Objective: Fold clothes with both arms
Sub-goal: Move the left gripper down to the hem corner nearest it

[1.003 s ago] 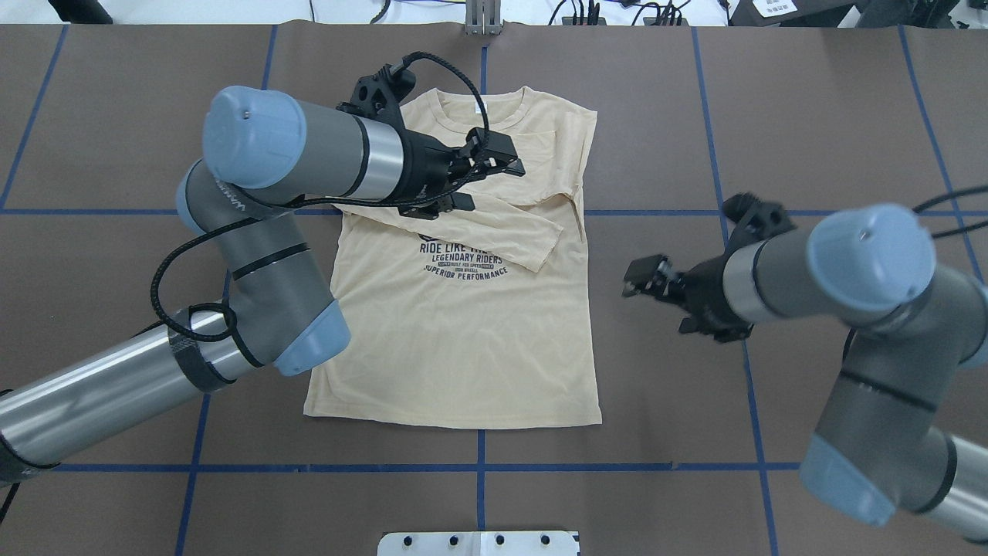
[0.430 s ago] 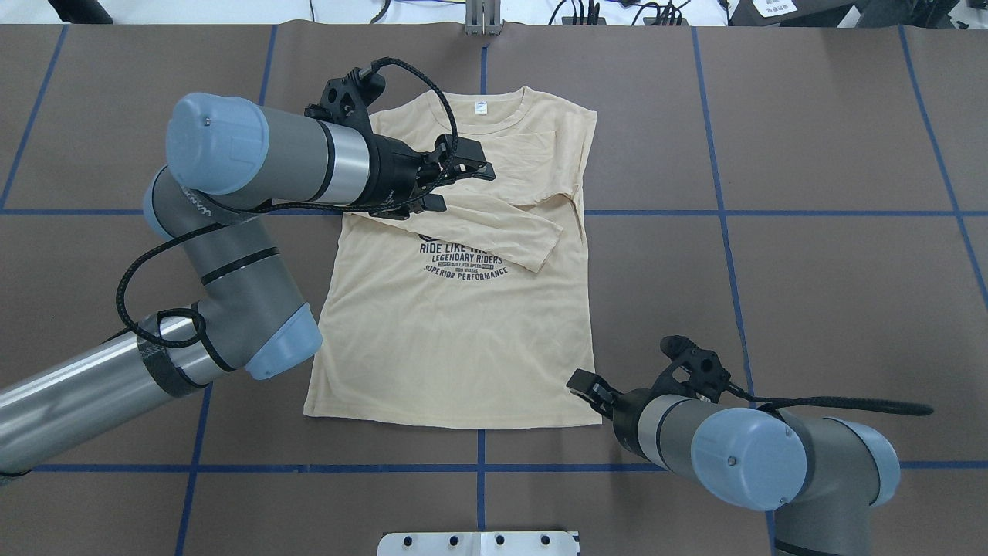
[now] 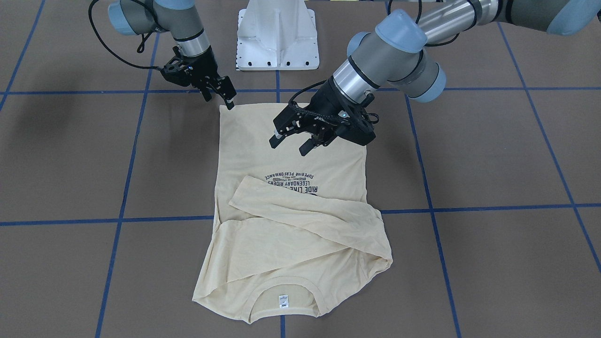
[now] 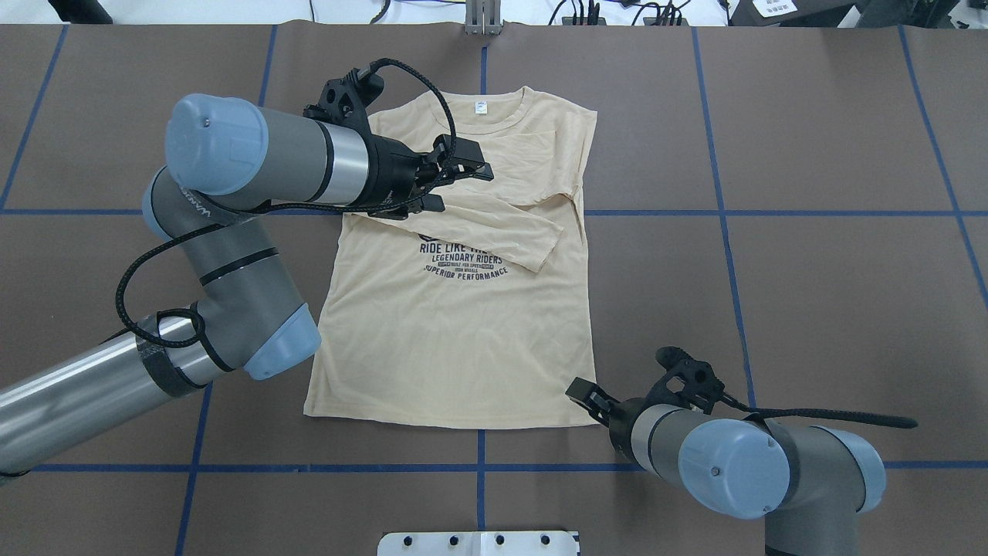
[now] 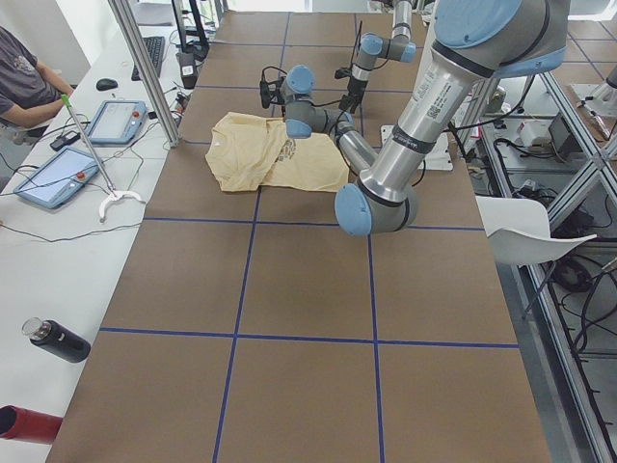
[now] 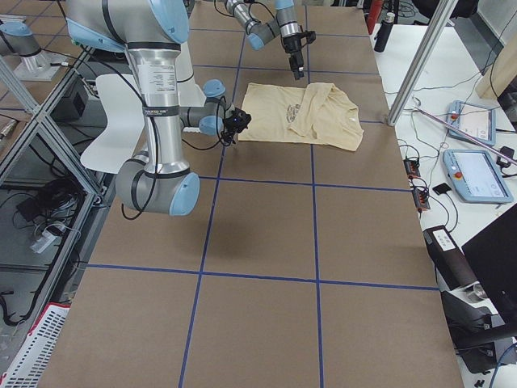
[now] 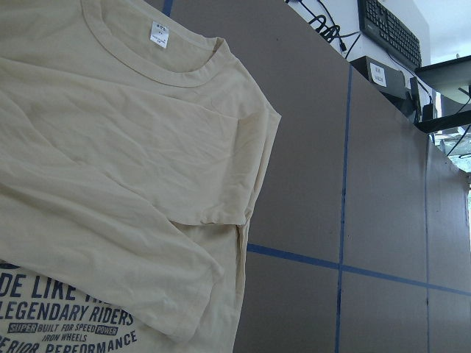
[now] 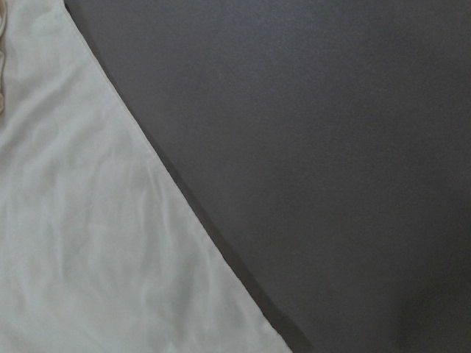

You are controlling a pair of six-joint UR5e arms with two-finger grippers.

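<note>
Shirt [image 4: 448, 347] flat on desk [image 4: 810, 270], sleeves folded in; left end effector [image 3: 288, 144] spread above its chest, right end effector [image 3: 219, 101] spread at its hem corner; likely hem fold next, needing both hem corners pinched.

A robotics lab: blue-taped grid table [image 4: 834, 116], teach pendants [image 5: 116, 122] and aluminium framing [image 5: 143, 68] alongside.

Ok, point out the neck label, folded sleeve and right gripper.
neck label [image 4: 480, 107]: overhead exterior view, white tag's middle.
folded sleeve [image 4: 494, 224]: overhead exterior view, mid-sleeve fabric.
right gripper [image 3: 219, 101]: front-facing view, between fingertips.
</note>
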